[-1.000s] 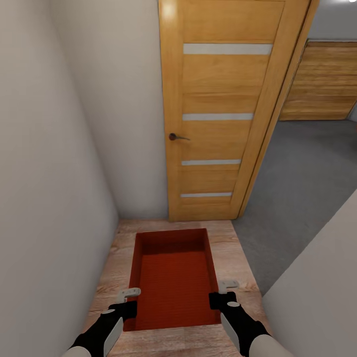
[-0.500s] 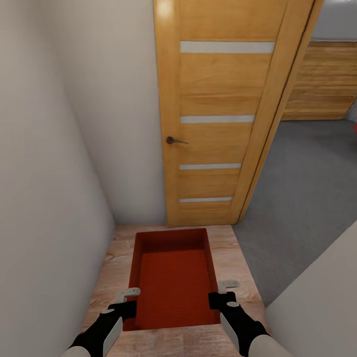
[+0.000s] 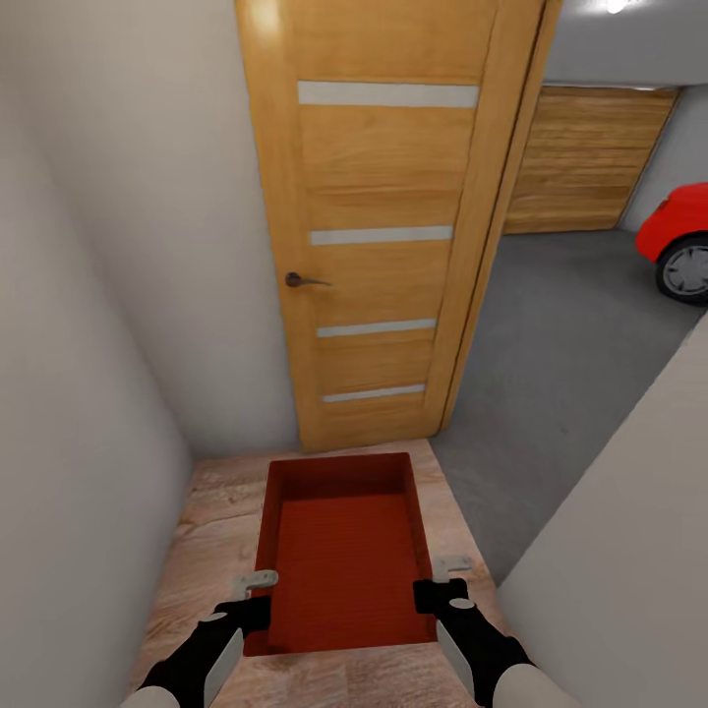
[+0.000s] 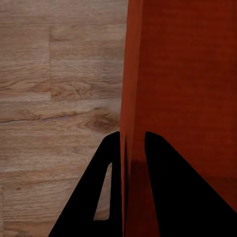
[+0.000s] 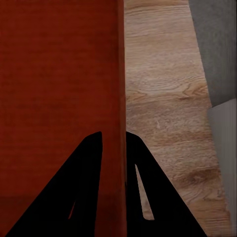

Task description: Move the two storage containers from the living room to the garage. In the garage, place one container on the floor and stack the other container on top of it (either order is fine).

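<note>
The bin (image 3: 344, 551) is hanging out front between both grippers, carried level over the wood floor (image 3: 211, 531). It looks like stiff thin plastic, open-topped, probably light, so the long side walls are the obvious place to grab. That's what's happening: the left gripper (image 3: 258, 588) is pinching the left wall, the right gripper (image 3: 444, 578) the right wall, jaws narrowed onto the rim with one finger inside and one outside. Smooth walls could be slipping if it tilts, I'd guess. Ahead, past the open door (image 3: 383, 226), grey concrete (image 3: 570, 334) and a red car (image 3: 678, 241) are showing.
</note>
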